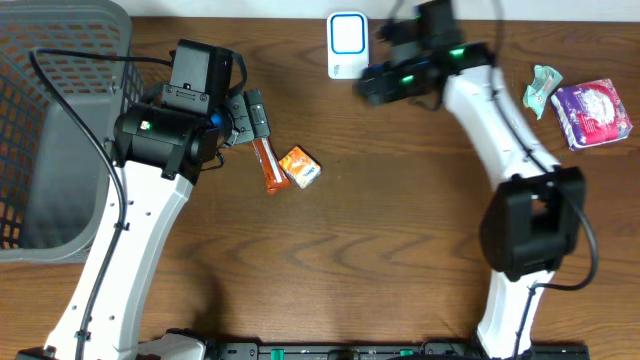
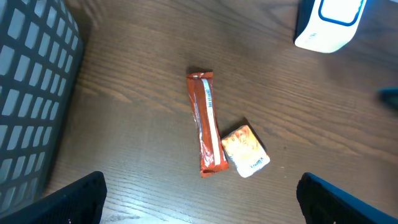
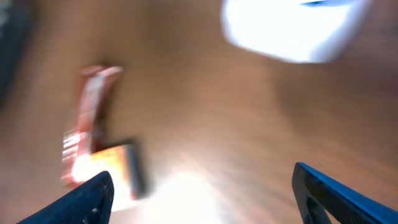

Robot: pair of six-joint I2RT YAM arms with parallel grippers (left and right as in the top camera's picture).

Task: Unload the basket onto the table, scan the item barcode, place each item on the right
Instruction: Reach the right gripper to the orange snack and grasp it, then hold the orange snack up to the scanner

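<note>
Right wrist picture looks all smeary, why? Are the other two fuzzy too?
Right wrist view: blurred all over, likely motion blur; the orange bar and white scanner are just smears. Left wrist view: sharp, both show crisp edges. Overhead view: sharp too except for the blurred right arm, evenly lit with soft shadows.

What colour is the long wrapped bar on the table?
The long wrapped bar is orange-red with a pale stripe; left wrist view best.

Orange-red snack bar (image 2: pixel 206 124), orange-and-white packet (image 2: pixel 246 151), white-and-blue scanner (image 1: pixel 346 45), grey lattice basket (image 1: pixel 60 130)
</note>
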